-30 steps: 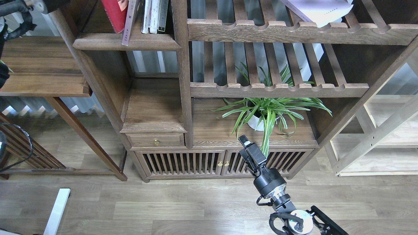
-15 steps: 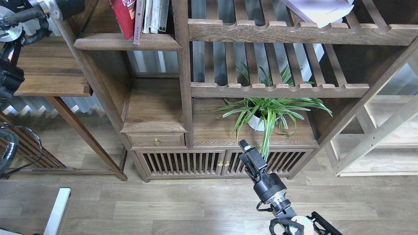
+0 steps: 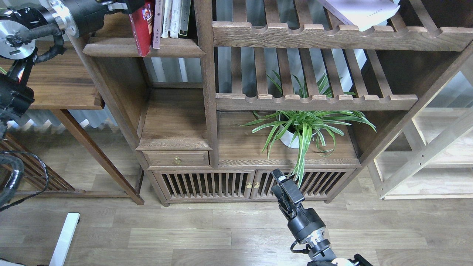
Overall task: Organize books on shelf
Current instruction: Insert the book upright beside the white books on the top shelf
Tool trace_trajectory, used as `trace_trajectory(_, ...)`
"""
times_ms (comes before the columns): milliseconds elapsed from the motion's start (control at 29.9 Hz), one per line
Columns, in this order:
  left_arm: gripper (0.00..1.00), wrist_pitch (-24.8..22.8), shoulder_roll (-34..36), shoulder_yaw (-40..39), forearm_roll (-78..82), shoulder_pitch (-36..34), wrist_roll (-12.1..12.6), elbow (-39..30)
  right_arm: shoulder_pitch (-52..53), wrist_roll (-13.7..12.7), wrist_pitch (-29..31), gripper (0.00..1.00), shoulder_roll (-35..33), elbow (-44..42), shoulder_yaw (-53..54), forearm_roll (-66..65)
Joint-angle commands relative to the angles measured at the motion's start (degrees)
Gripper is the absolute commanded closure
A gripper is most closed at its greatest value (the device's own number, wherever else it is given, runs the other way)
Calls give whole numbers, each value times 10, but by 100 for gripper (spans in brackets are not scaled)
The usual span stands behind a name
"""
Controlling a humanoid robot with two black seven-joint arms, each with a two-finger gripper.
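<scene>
The bright red book (image 3: 141, 27) stands almost upright on the narrow dark shelf (image 3: 111, 48) at the top left, its lower corner over the front edge. A mauve-spined book (image 3: 159, 24) stands right of it. My left gripper (image 3: 123, 5) is against the red book's left face near the top edge of the view; its fingers are partly cut off, so its hold is unclear. The white-lavender book (image 3: 360, 11) lies flat on the upper slatted shelf at the right. My right gripper (image 3: 280, 176) hangs low before the cabinet doors, fingers together and empty.
Thin pale-spined books (image 3: 175, 18) stand right of the mauve one, against the upright post (image 3: 207, 81). A potted spider plant (image 3: 303, 127) sits on the cabinet top just above my right gripper. A side table (image 3: 55, 81) is at the left and a pale rack (image 3: 436, 155) at the right.
My left arm has swung in to the right, and the red book has moved right and gone from leaning to almost upright. My right gripper has dropped slightly.
</scene>
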Motion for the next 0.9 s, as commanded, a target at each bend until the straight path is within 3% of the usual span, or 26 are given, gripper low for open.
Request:
trace_trajectory(0, 58, 0, 1, -3, 0, -1, 0, -17, 4, 0, 0, 1, 0, 0, 2, -1)
trace_trajectory(201, 49, 0, 40, 4, -2, 2, 0, -43, 8, 0, 0, 1, 0, 0, 2, 0)
trace_trajectory(869, 43, 0, 62, -1, -4, 17, 0, -84, 27, 0, 0, 1, 0, 1, 4, 1)
